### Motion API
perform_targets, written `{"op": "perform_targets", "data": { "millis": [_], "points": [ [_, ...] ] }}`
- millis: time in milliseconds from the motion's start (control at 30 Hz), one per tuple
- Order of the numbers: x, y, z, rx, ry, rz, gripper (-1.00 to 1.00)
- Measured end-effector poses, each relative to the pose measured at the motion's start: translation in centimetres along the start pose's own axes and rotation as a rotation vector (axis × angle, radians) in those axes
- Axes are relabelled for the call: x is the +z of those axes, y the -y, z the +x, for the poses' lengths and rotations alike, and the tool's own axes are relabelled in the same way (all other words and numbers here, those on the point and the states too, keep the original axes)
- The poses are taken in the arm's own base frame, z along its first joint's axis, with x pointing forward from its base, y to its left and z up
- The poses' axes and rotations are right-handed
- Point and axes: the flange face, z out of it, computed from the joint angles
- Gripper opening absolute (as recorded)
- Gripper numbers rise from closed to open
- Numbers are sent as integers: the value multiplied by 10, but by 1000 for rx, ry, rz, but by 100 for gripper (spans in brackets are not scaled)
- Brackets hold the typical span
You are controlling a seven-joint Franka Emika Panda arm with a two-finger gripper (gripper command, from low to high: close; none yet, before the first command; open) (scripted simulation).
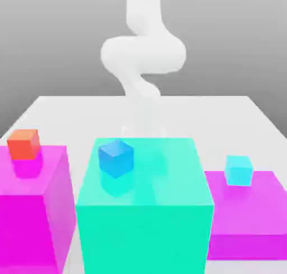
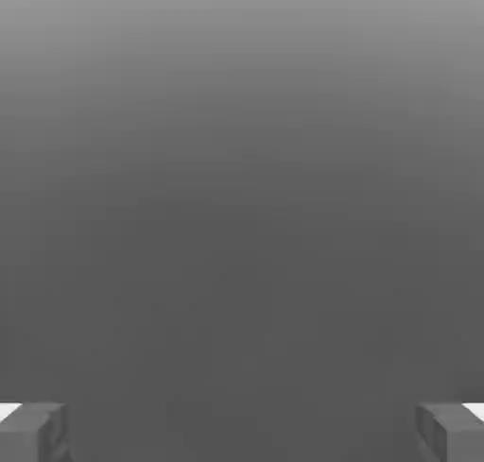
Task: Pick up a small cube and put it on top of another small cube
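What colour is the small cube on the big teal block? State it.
Blue, on the teal block; clearest in the exterior view.

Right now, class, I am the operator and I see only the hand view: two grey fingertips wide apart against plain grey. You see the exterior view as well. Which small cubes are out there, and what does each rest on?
Observer: A blue small cube sits on top of a big teal block in the middle.
Operator: Anything to either side of it?
Observer: On the exterior view's left, an orange-red small cube rests on a tall magenta block.
Operator: And on the other side?
Observer: On the exterior view's right, a light-cyan small cube sits on a lower magenta block.
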Motion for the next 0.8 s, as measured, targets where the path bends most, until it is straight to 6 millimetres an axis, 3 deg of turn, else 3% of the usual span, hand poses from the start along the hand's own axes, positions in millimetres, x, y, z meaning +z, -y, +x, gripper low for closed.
{"op": "perform_targets", "data": {
  "millis": [200, 400, 533, 667, 800],
  "points": [
    [90, 39, -16, -141, 153, -28, 0],
    [180, 72, -55, -286, 294, -59, 0],
    [239, 90, -94, -388, 382, -82, 0],
    [295, 106, -147, -504, 469, -102, 0],
    [350, 108, -197, -605, 545, -134, 0]
  ]
}}
